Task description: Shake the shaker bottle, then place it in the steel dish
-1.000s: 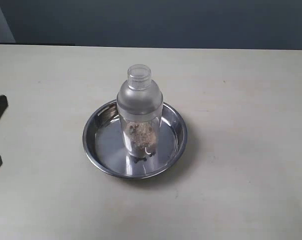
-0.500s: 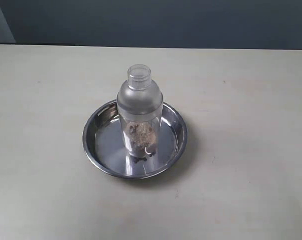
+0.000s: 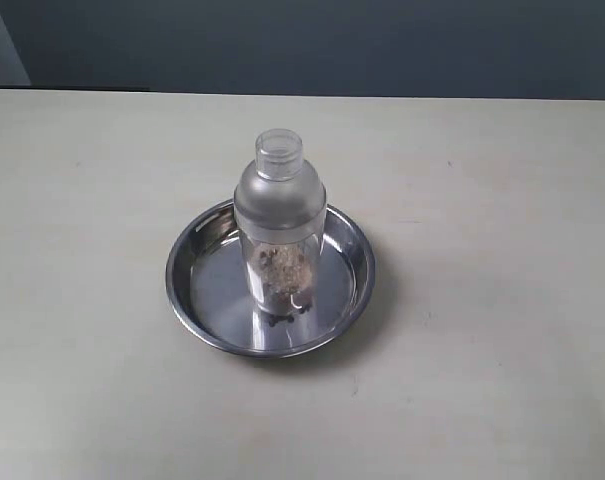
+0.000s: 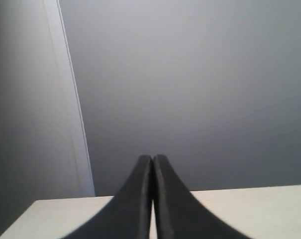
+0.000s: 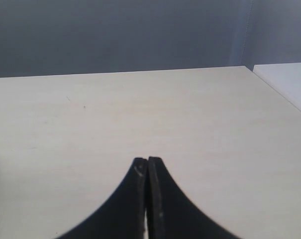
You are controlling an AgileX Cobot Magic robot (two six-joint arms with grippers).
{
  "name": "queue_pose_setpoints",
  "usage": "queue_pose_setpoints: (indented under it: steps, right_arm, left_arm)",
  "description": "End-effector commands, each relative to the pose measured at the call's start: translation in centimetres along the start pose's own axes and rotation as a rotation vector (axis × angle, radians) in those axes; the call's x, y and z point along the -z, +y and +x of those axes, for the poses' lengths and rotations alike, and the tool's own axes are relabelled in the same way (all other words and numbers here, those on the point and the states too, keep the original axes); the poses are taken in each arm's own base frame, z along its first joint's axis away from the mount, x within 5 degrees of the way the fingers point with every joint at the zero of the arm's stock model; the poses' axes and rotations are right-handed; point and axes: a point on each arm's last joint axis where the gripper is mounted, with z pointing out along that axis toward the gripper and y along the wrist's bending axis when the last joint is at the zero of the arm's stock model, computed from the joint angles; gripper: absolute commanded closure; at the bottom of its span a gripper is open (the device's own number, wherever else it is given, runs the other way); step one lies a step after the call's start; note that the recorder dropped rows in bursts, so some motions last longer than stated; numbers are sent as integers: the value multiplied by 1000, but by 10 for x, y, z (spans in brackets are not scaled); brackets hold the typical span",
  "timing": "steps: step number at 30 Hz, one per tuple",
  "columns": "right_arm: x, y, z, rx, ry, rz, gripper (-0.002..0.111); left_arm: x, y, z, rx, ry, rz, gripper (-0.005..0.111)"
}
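The shaker bottle [image 3: 279,225], frosted clear plastic with a small round cap and brown granules at its bottom, stands upright inside the steel dish [image 3: 197,300] in the middle of the exterior view. Neither arm shows in that view. In the left wrist view my left gripper [image 4: 152,158] is shut with nothing between its black fingers, pointing past the table's edge at a grey wall. My right gripper [image 5: 147,160] is likewise shut and empty over bare table. Bottle and dish are out of both wrist views.
The pale table [image 3: 502,250] stretches all round the dish, with a dark wall behind its far edge. In the right wrist view the table's corner [image 5: 247,68] lies at the far right beside a white surface [image 5: 289,82].
The left arm's dark gripper, seen at the exterior view's left edge a second ago, has withdrawn out of that view. Bottle and dish have not moved.
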Motion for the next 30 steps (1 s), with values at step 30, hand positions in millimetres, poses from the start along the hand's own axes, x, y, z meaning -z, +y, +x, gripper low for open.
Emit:
queue_pose_setpoints:
  steps: [30]
  right_arm:
    - [0,0,-1,0,-16,4,109]
  left_arm:
    - [44,-9,51,-115,161,114,106]
